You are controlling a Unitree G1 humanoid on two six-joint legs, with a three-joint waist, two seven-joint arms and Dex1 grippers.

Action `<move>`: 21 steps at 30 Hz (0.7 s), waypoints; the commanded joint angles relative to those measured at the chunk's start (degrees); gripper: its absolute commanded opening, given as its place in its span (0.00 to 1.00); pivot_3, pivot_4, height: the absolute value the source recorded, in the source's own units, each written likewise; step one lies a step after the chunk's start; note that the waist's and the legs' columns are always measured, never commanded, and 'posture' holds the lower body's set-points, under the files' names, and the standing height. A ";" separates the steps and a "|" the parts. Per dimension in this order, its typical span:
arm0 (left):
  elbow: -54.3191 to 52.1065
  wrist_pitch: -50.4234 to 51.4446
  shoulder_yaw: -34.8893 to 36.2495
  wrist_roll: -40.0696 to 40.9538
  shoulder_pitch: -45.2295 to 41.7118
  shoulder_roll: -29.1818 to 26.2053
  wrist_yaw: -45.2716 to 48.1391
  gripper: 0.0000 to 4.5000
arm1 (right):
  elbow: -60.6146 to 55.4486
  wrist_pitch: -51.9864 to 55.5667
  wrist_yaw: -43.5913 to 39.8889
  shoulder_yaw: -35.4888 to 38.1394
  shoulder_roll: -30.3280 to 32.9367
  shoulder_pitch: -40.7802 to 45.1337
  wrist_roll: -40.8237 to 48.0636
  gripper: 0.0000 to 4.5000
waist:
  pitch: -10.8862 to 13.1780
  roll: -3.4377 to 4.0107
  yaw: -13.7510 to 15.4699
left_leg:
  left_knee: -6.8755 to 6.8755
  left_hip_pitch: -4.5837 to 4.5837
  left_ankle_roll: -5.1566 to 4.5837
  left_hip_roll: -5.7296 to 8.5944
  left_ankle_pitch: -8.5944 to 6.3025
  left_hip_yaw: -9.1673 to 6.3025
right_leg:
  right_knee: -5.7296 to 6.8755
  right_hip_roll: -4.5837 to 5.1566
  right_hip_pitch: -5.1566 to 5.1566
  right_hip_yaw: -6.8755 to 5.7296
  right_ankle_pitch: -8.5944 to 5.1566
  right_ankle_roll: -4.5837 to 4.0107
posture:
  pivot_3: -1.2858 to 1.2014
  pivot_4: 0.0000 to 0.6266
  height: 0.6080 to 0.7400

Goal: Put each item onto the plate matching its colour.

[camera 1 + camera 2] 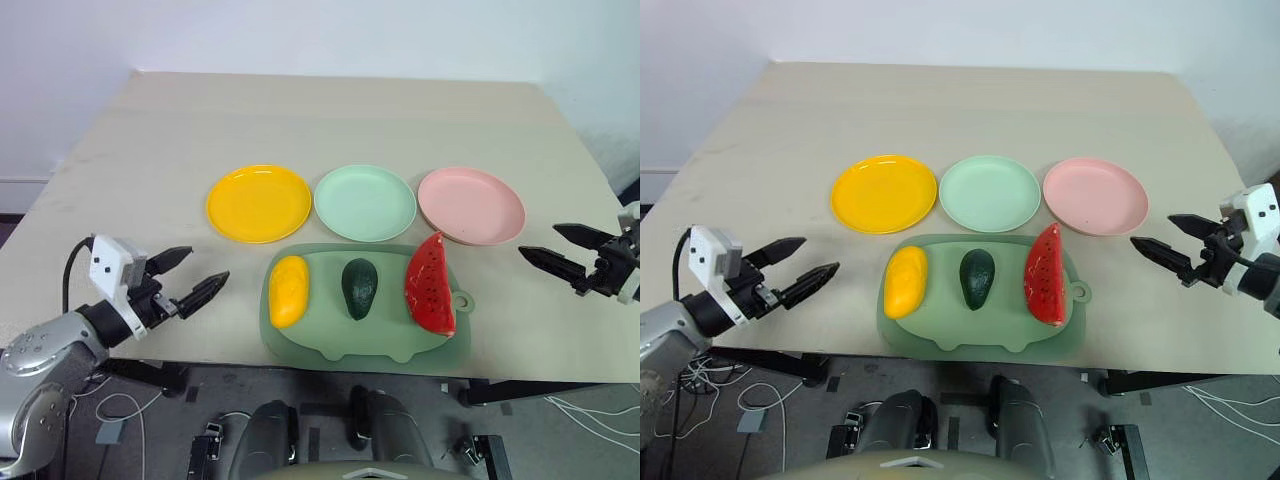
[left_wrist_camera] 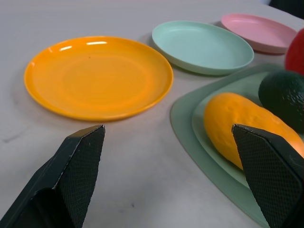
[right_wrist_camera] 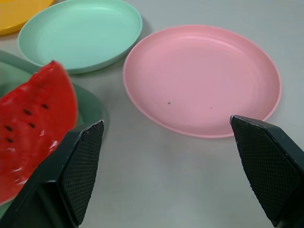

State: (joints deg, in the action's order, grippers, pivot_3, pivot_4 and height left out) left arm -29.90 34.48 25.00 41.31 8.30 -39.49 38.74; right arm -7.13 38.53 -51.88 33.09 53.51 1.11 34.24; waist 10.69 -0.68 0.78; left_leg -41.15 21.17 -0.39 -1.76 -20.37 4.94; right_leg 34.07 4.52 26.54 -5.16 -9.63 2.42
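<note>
Three plates stand in a row on the table: yellow [image 1: 259,203], mint green [image 1: 365,202] and pink [image 1: 471,205], all bare. In front of them, on a pale-green cutting board [image 1: 330,345], lie a yellow-orange mango [image 1: 288,290], a dark green avocado [image 1: 359,287] and a red watermelon slice [image 1: 431,286]. My left gripper [image 1: 198,277] hovers open to the left of the board, pointing toward the mango [image 2: 247,128]. My right gripper [image 1: 562,250] hovers open to the right of the board, beside the pink plate [image 3: 202,78] and the watermelon slice [image 3: 33,128]. Neither gripper holds anything.
The cutting board's loop handle [image 1: 462,300] sticks out on the right side, near the table's front edge [image 1: 560,372]. Bare tabletop stretches behind the plates and on both sides of the board.
</note>
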 commanded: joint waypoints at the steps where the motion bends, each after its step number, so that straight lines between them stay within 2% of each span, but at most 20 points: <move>1: 0.32 -0.85 0.05 0.13 -0.85 -0.73 1.14 1.00 | -7.93 2.53 2.04 4.77 -1.06 -2.27 3.42 1.00 | 0.00 0.00 -0.01 | 0.01 0.01 0.00 0.00 0.00 0.00 | 0.00 0.00 0.01 0.00 0.00 0.00 | 0.52 0.24 1.00; 8: 2.35 -0.19 -3.41 -0.19 -3.33 0.06 1.07 1.00 | -22.79 15.70 10.67 8.81 0.29 -2.18 13.49 1.00 | 0.00 0.00 -0.01 | 0.00 0.00 0.01 -0.03 0.00 -0.01 | 0.01 0.00 0.01 0.00 0.00 -0.01 | 0.52 0.24 1.00; 12: 3.79 -0.36 -4.53 -0.66 -4.06 -0.04 1.43 1.00 | -27.44 30.30 25.37 8.78 -0.54 4.42 27.07 1.00 | 0.01 -0.02 -0.08 | 0.00 0.02 0.01 -0.04 0.00 0.00 | 0.01 0.01 0.03 0.01 0.00 -0.02 | 0.52 0.24 1.00; 15: 4.44 -0.23 -5.79 -1.38 -4.35 -0.58 2.31 1.00 | -30.03 37.85 36.76 4.91 -1.51 8.81 29.90 1.00 | 0.01 -0.02 -0.04 | 0.01 0.03 0.01 -0.04 0.00 -0.02 | 0.00 0.01 0.04 0.01 0.00 -0.03 | 0.52 0.24 1.00; 18: 4.50 -0.27 -5.95 -1.53 -4.40 -0.65 2.53 1.00 | -29.92 40.22 44.35 3.31 -2.42 12.13 39.06 1.00 | 0.01 -0.03 0.03 | 0.00 0.10 0.01 -0.02 0.00 -0.02 | -0.02 0.03 0.07 0.00 0.00 -0.03 | 0.52 0.24 1.00; 21: 4.30 -0.12 -5.52 -1.40 -4.23 -0.57 2.56 1.00 | -30.07 40.49 51.26 -0.28 -0.75 13.27 46.25 1.00 | 0.01 -0.03 -0.03 | 0.01 0.11 0.00 -0.01 0.00 -0.03 | -0.02 0.03 0.09 0.00 0.00 -0.03 | 0.52 0.24 1.00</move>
State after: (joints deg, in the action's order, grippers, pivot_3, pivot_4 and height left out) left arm -24.76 34.68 18.73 39.85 4.23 -39.41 41.07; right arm -35.84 78.93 -3.90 33.55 51.25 13.47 76.56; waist 10.70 -0.71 0.75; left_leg -41.14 21.29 -0.38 -1.78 -20.37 4.92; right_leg 34.05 4.55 26.64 -5.16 -9.63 2.39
